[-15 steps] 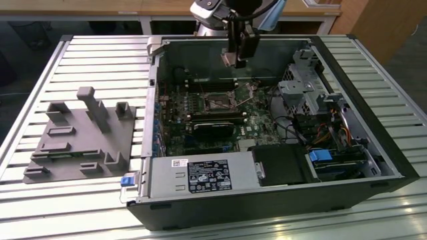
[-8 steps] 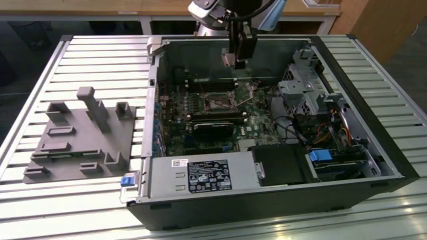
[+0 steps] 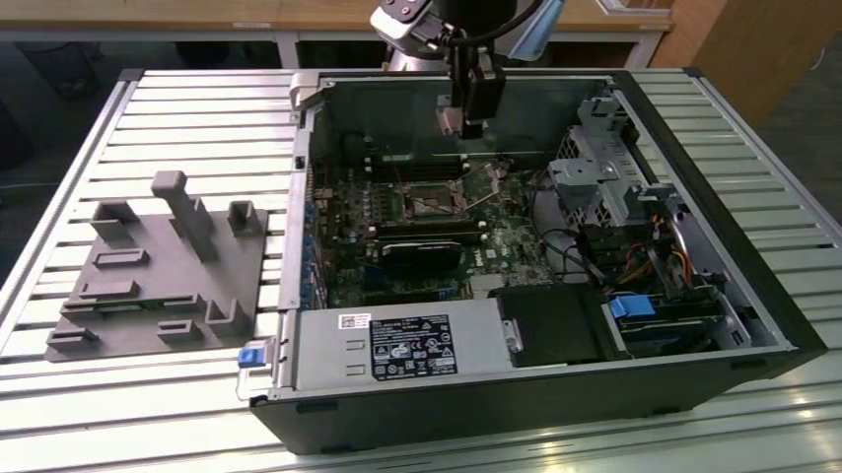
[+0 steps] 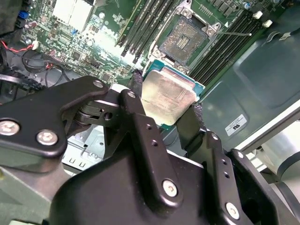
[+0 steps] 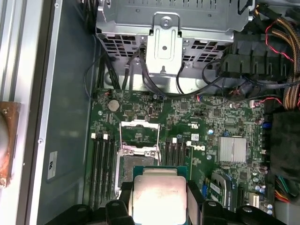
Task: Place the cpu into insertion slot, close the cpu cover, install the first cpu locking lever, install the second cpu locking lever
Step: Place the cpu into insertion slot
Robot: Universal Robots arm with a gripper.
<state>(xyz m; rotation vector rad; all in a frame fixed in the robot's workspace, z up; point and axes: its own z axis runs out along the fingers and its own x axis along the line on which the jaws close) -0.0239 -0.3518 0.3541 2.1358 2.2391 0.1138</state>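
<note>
My gripper [image 4: 167, 98] is shut on the cpu [image 4: 168, 96], a flat square chip with a dull silver top and green edge, clamped between two black fingers [image 4: 136, 89]. In both wrist views the chip hangs above the motherboard, close to the insertion slot [image 4: 187, 40], which lies bare with a silver rim. The cpu [image 5: 159, 194] sits just short of the slot [image 5: 129, 166], and the cpu cover [image 5: 139, 136] stands raised beyond it. In the exterior view my gripper [image 3: 470, 123] hovers over the back of the case, above the slot [image 3: 432, 205].
The open computer case [image 3: 526, 394] lies on a slatted table. Long black memory slots [image 4: 225, 47] flank the socket. A drive cage [image 3: 593, 177], cables [image 3: 645, 266] and a power supply [image 3: 394, 345] crowd the case. A grey fixture [image 3: 158, 266] sits at the exterior view's left.
</note>
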